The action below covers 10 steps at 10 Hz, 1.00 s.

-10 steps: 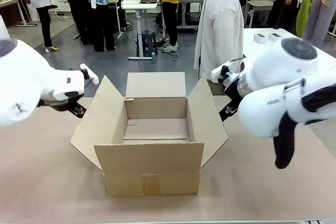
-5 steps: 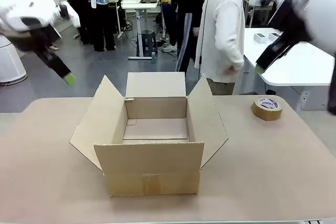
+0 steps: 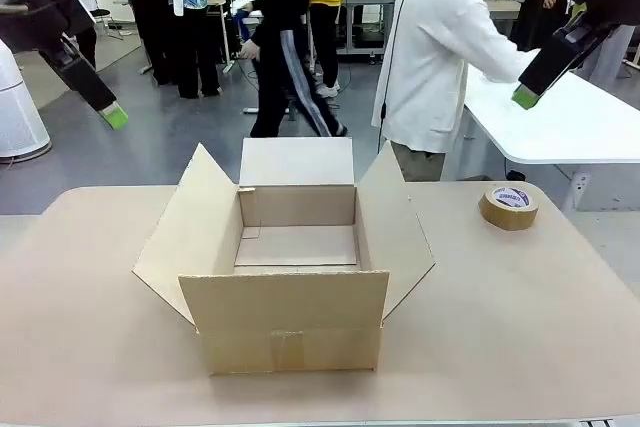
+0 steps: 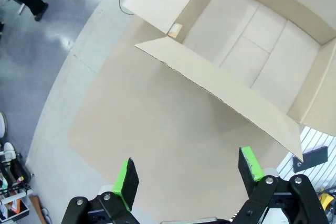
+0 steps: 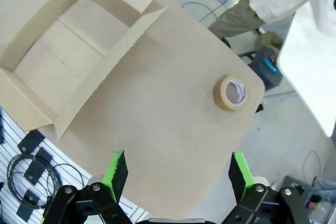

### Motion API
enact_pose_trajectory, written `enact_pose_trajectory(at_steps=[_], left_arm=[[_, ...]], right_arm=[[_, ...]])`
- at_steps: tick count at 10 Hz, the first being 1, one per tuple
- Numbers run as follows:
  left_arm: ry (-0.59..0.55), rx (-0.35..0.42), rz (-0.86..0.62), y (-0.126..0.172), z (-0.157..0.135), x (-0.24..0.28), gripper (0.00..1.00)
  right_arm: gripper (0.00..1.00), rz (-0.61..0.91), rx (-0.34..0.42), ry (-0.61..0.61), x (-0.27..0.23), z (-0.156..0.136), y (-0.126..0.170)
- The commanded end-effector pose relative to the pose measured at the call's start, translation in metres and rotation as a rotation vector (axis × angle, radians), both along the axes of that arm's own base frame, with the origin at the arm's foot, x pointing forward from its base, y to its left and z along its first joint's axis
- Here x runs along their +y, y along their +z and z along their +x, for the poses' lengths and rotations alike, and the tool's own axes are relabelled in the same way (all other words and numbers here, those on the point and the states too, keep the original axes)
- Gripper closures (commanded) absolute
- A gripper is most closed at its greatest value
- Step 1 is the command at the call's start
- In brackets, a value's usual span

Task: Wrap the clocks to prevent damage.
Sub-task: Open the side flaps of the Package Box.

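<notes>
Clocks: item sought, and we cannot tell where they lie. No silvery bundle rests between, under or beside either set of our fingers, so its bearing and long axis stay unrecorded.

Left gripper (image 4: 186,158): fingers spread wide, green pads well apart, holding and touching nothing. It hangs high above the table (image 3: 500,327). Beyond its fingertips lies bare tabletop, and farther out on the same line is the cardboard box (image 3: 290,322), nearest flap first.

Right gripper (image 5: 178,157): fingers likewise spread to the full, with nothing between them and nothing in contact. Bare tabletop lies directly ahead of the pads. The box sits off to one side of that line and the tape roll (image 3: 509,207) off to the other, flat on the table and well apart from the box.

Cardboard box: all four flaps are open and the floor is bare. It lies between our two grippers, about as far from one as from the other.

Person (image 3: 430,57): stands past the far table edge, on the right gripper's side, one arm stretched toward a white table (image 3: 580,127) beyond.

Judgement: the wrapping step has nothing to act on yet. If the bundle arrives from the person's side, we reckon our right gripper the nearer — and both grippers are open enough to receive a flat package by its short edge. Its long axis would need reading first.
</notes>
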<state>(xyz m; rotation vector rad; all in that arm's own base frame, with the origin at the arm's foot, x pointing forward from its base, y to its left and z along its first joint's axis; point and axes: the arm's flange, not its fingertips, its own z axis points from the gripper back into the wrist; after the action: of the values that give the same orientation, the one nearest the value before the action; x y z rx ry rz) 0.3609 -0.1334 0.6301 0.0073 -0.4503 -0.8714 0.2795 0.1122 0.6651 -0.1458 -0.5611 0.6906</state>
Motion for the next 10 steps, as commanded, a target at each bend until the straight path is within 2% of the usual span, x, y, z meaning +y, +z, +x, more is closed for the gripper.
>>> enact_pose_trajectory(at_steps=[1,2,3,4,5,7,8,9,10], left_arm=[[0.000,-0.011,-0.012,-0.009,0.001,0.002,0.00],[0.000,0.000,0.000,0.000,0.000,0.000,0.00],[-0.157,0.143,-0.099,0.001,0.013,0.021,0.00],[-0.331,0.215,-0.188,0.011,0.024,0.044,0.00],[-0.426,0.273,-0.272,0.028,0.036,0.063,0.00],[-0.487,0.221,-0.398,0.057,0.043,0.093,0.00],[-0.522,0.182,-0.440,0.064,0.047,0.112,0.00],[-0.544,0.131,-0.489,0.062,0.049,0.128,0.00],[-0.582,0.111,-0.526,0.054,0.052,0.140,0.00]], right_arm=[[0.00,0.003,-0.006,0.005,0.000,0.006,-0.008],[0.00,0.000,0.000,0.000,0.000,0.000,0.000],[0.00,0.119,0.102,0.118,-0.023,0.015,0.003],[0.00,0.213,0.172,0.262,-0.052,0.030,0.013],[0.00,0.296,0.217,0.351,-0.076,0.043,0.023],[0.00,0.446,0.181,0.452,-0.113,0.051,0.037],[0.00,0.504,0.122,0.505,-0.129,0.054,0.033],[0.00,0.567,0.077,0.545,-0.141,0.059,0.024],[0.00,0.640,0.026,0.568,-0.153,0.064,0.013]])
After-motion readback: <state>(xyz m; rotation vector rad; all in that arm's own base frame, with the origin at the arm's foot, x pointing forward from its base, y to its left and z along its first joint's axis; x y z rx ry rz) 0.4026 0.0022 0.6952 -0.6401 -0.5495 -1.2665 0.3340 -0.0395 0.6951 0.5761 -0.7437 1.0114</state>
